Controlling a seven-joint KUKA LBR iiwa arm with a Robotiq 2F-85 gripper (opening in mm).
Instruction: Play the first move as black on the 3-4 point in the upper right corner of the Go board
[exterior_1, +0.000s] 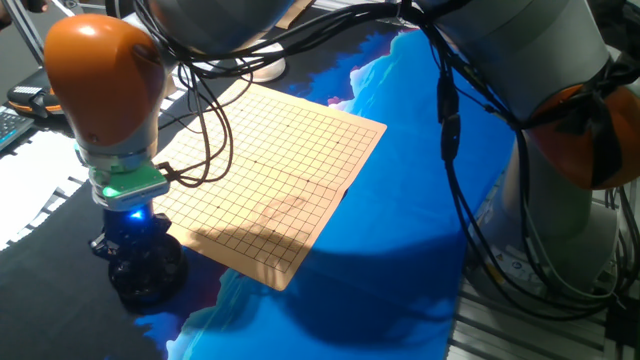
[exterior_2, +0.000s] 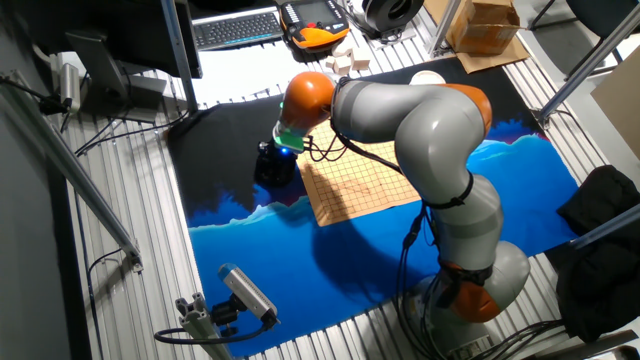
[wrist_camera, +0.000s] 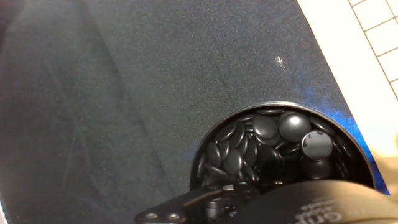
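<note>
Tabletop (exterior_2: 240, 165) covered by a black cloth at the far side, a blue cloth (exterior_1: 400, 230) with a wavy pale edge nearer. Go board (exterior_1: 270, 175) lies flat across both. Round black bowl (wrist_camera: 283, 146) of stones sits on the black cloth, just beside the board's corner.

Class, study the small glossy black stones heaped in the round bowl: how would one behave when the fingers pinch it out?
The small glossy black stones look smooth and lens-shaped, so one would probably slip from a pinch. They lie loosely overlapped in the round black bowl, so neighbours would likely shift. Each seems rigid and light.
</note>
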